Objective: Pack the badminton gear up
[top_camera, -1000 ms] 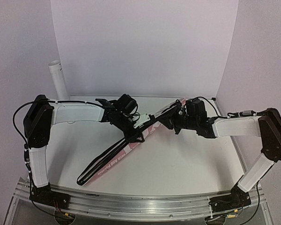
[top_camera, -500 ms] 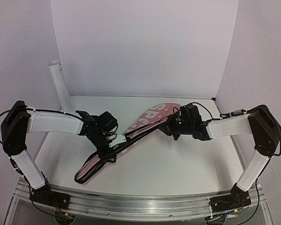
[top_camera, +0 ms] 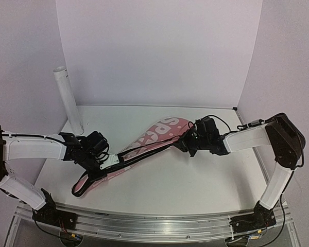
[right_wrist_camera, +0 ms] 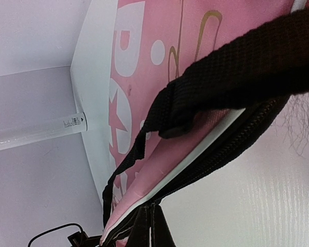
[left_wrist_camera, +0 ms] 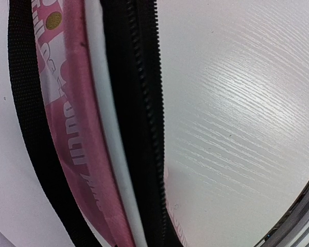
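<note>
The long pink bag (top_camera: 154,136) lies slantwise across the table, wide end at the back right, narrow end at the front left. My left gripper (top_camera: 107,160) sits on its black zipper edge (left_wrist_camera: 144,103) near the narrow end, shut on that edge; its fingers stay out of the left wrist view. My right gripper (top_camera: 184,141) is shut on a black tab (right_wrist_camera: 153,229) at the bag's wide end. The black strap (right_wrist_camera: 232,56) runs across the pink side (right_wrist_camera: 144,77). The badminton gear is hidden from every view.
A tall white tube (top_camera: 68,100) stands upright at the back left, behind my left arm; it also shows in the right wrist view, tube (right_wrist_camera: 36,131). White walls close in the back and both sides. The rail with the arm bases (top_camera: 154,224) runs along the front edge.
My left gripper has travelled down and left along the bag's zipper edge and closed there. The bag has swung lower and to the left. The right gripper kept its hold, shifting down.
</note>
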`<state>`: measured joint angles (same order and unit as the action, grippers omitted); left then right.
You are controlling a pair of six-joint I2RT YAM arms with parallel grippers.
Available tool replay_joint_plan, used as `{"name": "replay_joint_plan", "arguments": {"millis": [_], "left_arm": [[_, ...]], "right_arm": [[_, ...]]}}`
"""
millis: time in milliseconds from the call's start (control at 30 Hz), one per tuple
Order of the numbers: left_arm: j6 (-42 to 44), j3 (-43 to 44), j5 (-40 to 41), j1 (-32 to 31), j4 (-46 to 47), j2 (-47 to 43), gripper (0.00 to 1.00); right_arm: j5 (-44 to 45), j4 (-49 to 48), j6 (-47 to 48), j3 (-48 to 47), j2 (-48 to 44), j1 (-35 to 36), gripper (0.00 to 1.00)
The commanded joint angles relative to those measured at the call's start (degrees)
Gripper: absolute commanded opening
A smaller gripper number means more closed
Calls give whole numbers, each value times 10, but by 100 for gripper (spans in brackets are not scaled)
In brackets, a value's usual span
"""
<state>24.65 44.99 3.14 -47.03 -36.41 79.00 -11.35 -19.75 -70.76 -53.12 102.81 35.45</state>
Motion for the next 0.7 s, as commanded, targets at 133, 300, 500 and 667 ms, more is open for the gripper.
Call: {"name": "replay_joint_plan", "arguments": {"millis": [133,300,500,667], "left_arm": [[-25,83,-64,-3,63,50,0],[-74,139,-115,-3,97,103,0],[-108,231,-159,-4,141,190,0],[-109,314,-229,-7,178,245,0]], "right_arm": [[-31,-55,-20,2,1,6,0],[-34,-103,-62,-5,35,46,0],[-24,-126,-87,-10,44,95,0],[-33,-126,-91,-31,50,132,0]]}}
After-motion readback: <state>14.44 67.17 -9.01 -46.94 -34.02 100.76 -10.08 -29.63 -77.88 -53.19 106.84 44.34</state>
